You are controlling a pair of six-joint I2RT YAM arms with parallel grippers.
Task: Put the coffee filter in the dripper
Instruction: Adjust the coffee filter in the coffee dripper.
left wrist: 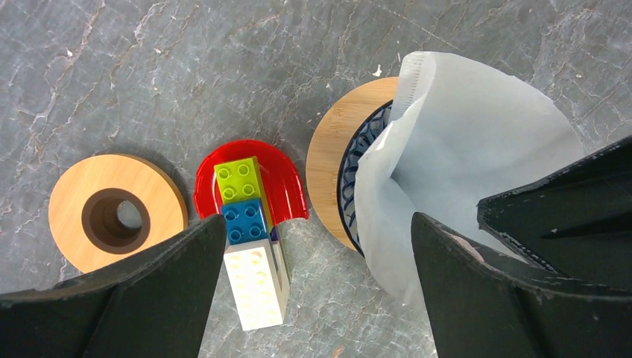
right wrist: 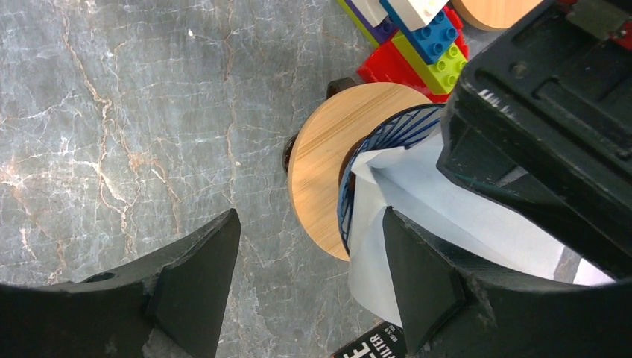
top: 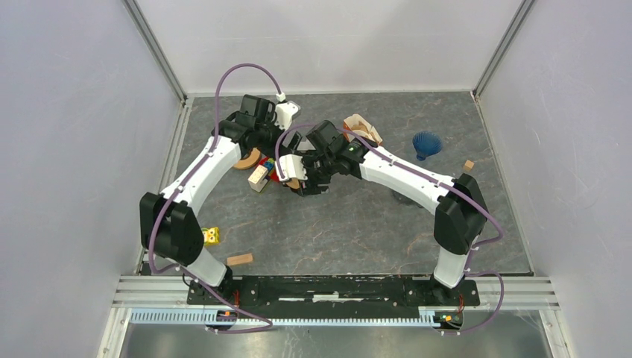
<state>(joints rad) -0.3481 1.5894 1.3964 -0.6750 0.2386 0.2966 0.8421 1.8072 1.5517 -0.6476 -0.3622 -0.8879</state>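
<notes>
Coffee filter [left wrist: 462,149] sits inside the blue wire dripper [left wrist: 350,171], while left gripper [left wrist: 314,224] and right gripper [right wrist: 309,216] both hang open.

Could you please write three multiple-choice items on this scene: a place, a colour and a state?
1. Where is the white filter? A in a mug; B in the blue wire dripper; C in a drawer.
2. What colour is the brick between the lime brick and the white brick? A red; B yellow; C blue.
3. The left fingers are: A open, empty; B shut on the filter; C shut on a brick.
Key: B, paper fills the wire cone; C, the blue brick sits there; A, they stand wide apart.
</notes>
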